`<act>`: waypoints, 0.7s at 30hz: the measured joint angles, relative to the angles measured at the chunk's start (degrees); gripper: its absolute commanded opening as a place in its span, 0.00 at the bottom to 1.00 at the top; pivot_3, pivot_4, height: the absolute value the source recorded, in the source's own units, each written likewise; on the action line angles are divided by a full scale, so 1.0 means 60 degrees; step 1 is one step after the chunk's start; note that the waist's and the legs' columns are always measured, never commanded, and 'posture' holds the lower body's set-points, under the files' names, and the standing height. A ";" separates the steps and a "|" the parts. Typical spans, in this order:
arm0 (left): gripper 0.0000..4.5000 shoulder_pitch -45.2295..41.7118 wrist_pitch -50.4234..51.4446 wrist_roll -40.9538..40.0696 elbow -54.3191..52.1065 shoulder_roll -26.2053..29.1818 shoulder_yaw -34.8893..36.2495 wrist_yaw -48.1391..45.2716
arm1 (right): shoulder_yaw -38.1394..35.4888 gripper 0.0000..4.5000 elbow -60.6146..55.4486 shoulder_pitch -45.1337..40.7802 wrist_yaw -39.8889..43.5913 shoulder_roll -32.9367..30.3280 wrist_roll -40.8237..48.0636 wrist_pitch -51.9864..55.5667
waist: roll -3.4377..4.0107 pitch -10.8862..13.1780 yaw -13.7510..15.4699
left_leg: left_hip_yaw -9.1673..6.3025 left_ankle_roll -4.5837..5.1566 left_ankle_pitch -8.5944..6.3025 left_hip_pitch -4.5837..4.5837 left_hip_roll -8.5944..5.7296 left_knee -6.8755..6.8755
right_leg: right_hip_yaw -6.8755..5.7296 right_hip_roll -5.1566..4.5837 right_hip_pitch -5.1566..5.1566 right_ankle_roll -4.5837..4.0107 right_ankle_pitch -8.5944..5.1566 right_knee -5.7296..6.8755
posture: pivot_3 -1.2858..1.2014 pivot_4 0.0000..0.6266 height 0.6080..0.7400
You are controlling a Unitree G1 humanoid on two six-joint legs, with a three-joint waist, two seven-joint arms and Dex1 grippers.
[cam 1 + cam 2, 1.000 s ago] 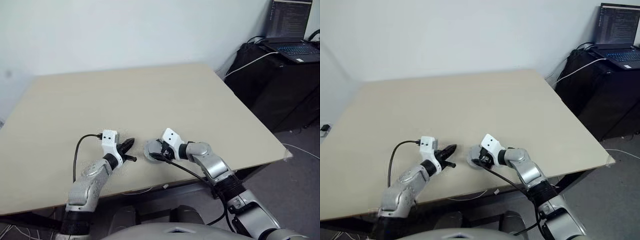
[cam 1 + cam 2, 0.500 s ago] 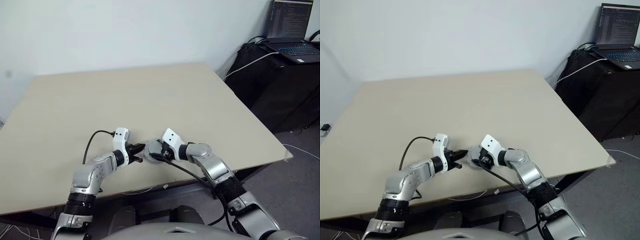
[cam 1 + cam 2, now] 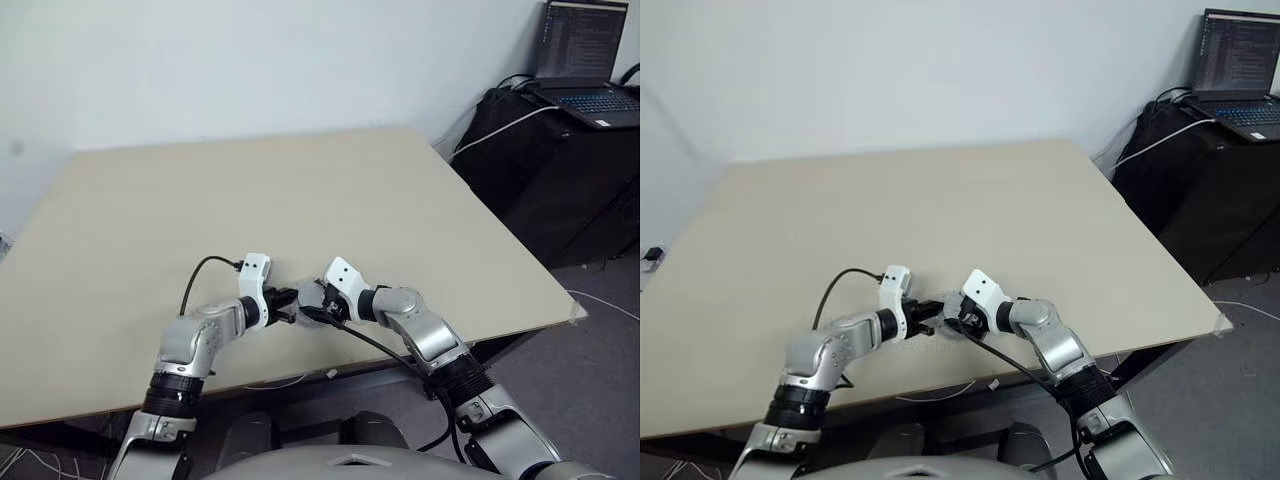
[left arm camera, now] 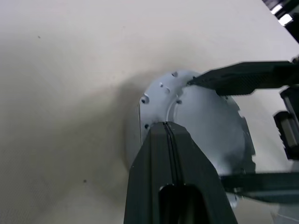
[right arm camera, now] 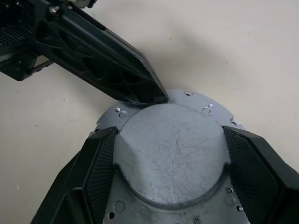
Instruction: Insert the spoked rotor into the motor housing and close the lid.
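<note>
We take this for an office or lab corner: a bare beige worktop (image 3: 300, 200) against a plain white wall (image 3: 250, 60), with an open laptop (image 3: 585, 60) showing code on a black stand, cables trailing.

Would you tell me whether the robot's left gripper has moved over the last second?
Yes. The left gripper has swung rightward across the table, up to the silver-grey round metal lid held by the right gripper.

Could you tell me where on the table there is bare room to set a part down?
The table is bare from both grippers to its far edge. It is crowded at the near edge, where the left gripper and right gripper meet at the lid.
</note>
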 measured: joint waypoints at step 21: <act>0.00 0.0009 0.0123 0.0004 -0.0044 -0.0188 -0.0026 -0.0032 | -0.0347 0.99 -0.1430 0.1089 -0.0585 -0.0583 0.0008 0.0143 | -0.0012 -0.0007 0.0113 | -0.0011 0.0011 -0.0007 -0.0010 -0.0042 -0.0008 | 0.0000 -0.0039 -0.0001 0.0000 -0.0001 -0.0015 | 0.52 0.00 1.00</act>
